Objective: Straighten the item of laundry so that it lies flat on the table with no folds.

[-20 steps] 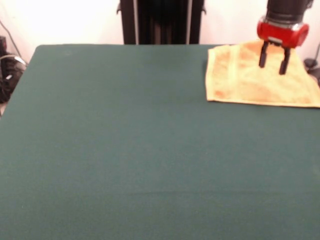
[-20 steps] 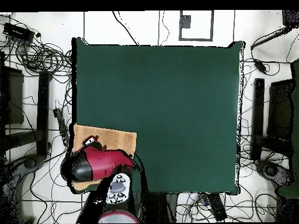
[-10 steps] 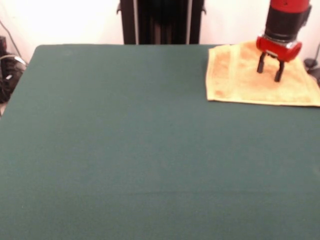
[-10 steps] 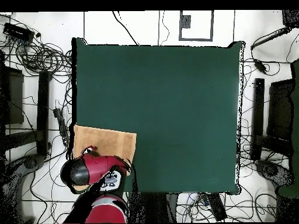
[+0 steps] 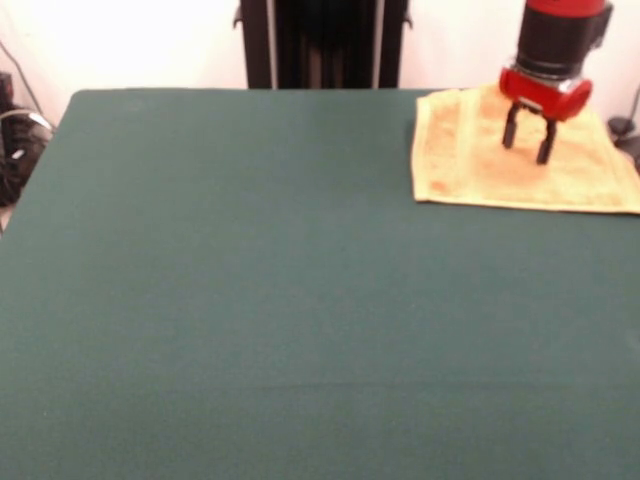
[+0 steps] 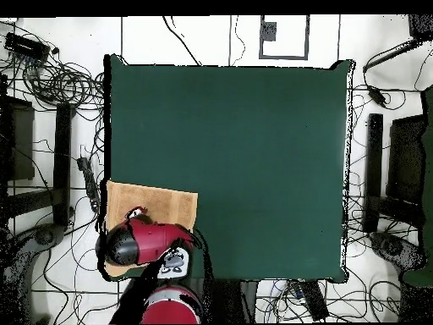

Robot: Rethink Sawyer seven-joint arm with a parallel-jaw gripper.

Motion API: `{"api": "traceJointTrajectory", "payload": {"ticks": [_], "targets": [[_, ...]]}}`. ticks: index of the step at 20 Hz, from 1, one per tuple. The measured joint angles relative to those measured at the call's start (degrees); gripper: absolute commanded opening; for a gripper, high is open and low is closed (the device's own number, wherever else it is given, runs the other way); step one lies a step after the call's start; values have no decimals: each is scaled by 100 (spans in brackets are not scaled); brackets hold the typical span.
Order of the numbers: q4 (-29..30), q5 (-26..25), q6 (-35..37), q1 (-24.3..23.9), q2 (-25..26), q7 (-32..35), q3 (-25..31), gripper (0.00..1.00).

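Nearly flat orange-tan towel [image 5: 520, 165]

Red arm [image 6: 148, 241], black cylindrical wrist, red collar, two short black jaws

The towel [image 5: 520, 160] is lying on the table [image 5: 300, 300], at its far right corner in the front view. The gripper [image 5: 527, 142] is hanging over the towel's middle, fingers apart.

No text, label, brand, number or sign can be read in either view.
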Motion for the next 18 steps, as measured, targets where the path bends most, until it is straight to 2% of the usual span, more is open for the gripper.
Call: {"api": "traceJointTrajectory", "payload": {"ticks": [9,18], "targets": [[0,-175,0,-299,-32,0,-76,100],[-31,19,-90,-115,236,0,-173,100]]}}
